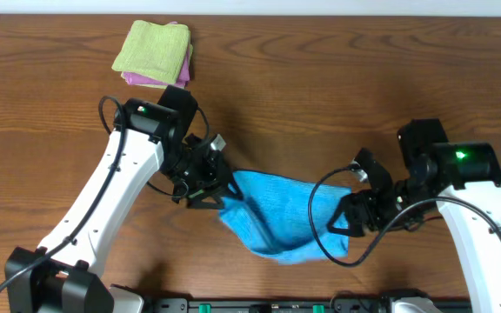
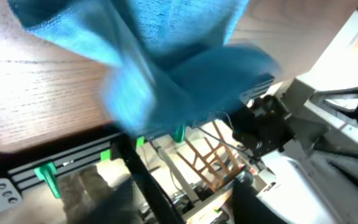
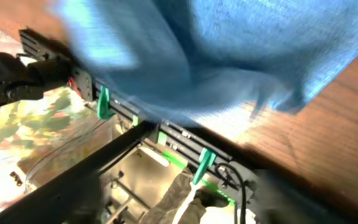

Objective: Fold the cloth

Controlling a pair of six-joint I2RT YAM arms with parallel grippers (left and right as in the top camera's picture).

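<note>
Brown wood-grain table (image 1: 320, 87) fills the overhead view. Two white-and-black arms reach in from the table's front edge, left arm (image 1: 116, 187) and right arm (image 1: 485, 235).

Bright sky-blue terry cloth (image 1: 277, 217) sits mid-width, near the table's front edge, let go, loose below the two pincers and sagging into a pointed belly twd that edge. Its upper-left corner is below the left gripper (image 1: 220, 187); its right corner is below the right gripper (image 1: 350, 216). Both pincers are over the cloth's top edge, one per end.

Left wrist view: cloth (image 2: 166, 68) is a blurred blue mass right at the lens, table (image 2: 36, 106) behind it. Fingers aren't visible, so can't tell whether the left pincer is wide, narrow or clamped. Right wrist view: same, cloth (image 3: 241, 56) smeared across the top, fingers hidden, so can't tell.

Lime-green folded cloth (image 1: 152, 48) lies at the table's far-left area, on top of a pink-purple folded cloth (image 1: 146, 80), well apart from the blue one.

Black rail w/ green clips (image 3: 201, 165) runs along the table's front edge.

Any print on the arm housings is too small to read.
</note>
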